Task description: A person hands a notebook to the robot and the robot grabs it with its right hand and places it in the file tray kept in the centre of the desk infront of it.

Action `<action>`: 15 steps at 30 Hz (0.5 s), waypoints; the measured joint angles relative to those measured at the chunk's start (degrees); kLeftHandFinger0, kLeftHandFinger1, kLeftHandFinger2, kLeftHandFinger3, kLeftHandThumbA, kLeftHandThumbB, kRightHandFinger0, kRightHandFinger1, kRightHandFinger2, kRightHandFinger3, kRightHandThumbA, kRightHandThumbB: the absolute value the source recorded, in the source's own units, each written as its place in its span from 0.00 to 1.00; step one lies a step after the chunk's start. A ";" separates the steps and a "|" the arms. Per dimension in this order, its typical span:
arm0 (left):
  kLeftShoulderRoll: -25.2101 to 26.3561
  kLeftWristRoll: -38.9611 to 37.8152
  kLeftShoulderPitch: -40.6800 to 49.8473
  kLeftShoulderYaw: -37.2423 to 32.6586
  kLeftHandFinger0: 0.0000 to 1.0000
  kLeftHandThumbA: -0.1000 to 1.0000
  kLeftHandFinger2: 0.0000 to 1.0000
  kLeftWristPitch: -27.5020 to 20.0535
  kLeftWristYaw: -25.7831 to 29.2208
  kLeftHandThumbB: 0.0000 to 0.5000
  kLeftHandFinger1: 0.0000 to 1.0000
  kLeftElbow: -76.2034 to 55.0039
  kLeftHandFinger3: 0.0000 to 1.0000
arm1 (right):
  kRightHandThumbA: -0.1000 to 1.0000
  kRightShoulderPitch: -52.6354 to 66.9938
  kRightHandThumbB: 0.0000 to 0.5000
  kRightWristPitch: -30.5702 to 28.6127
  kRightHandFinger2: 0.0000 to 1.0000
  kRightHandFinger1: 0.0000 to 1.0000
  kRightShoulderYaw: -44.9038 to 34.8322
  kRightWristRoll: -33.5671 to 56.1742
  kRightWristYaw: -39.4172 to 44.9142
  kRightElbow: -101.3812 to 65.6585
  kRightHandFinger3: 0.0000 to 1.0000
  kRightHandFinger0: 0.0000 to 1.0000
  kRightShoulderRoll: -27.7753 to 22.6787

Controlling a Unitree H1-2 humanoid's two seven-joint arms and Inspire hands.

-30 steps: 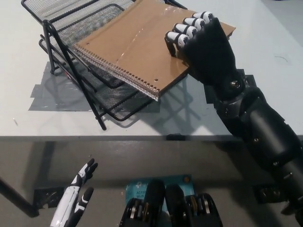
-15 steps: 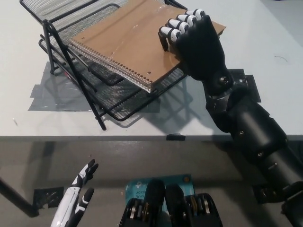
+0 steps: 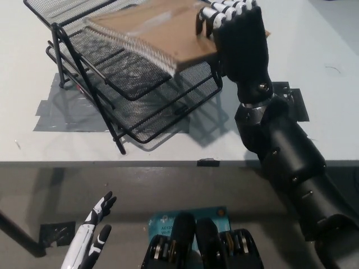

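A brown spiral notebook [image 3: 151, 33] is gripped at its far right edge by the black right hand [image 3: 238, 33], fingers curled over the cover; it is held tilted above the top tier of the wire file tray [image 3: 120, 98], spine toward the tray's front, apparently so it can be lowered flat; the white left hand [image 3: 90, 238] is rested, fingers spread, below the tray, under the desk [image 3: 314, 101] edge.
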 measured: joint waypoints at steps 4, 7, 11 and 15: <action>0.01 -0.03 0.01 0.01 1.00 1.00 1.00 0.00 0.00 0.72 1.00 -0.04 1.00 | 0.89 -0.10 0.00 0.18 0.07 0.00 -0.23 0.70 -0.09 0.90 0.03 0.00 0.08; 0.00 -0.09 -0.02 0.01 1.00 1.00 1.00 0.01 0.00 0.72 1.00 -0.05 1.00 | 0.92 -0.24 0.00 0.28 0.07 0.00 -0.26 1.36 -0.63 2.73 0.07 0.00 0.09; 0.00 -0.28 -0.04 0.02 1.00 1.00 1.00 0.01 0.00 0.70 1.00 -0.06 1.00 | 0.84 -0.66 0.00 0.43 0.04 0.00 -0.21 1.67 -1.40 4.11 0.08 0.00 0.09; 0.00 -0.28 -0.09 0.01 1.00 1.00 1.00 0.01 0.00 0.69 1.00 -0.07 1.00 | 0.82 -1.35 0.00 0.43 0.19 0.00 0.47 1.74 -3.42 6.99 0.00 0.00 0.10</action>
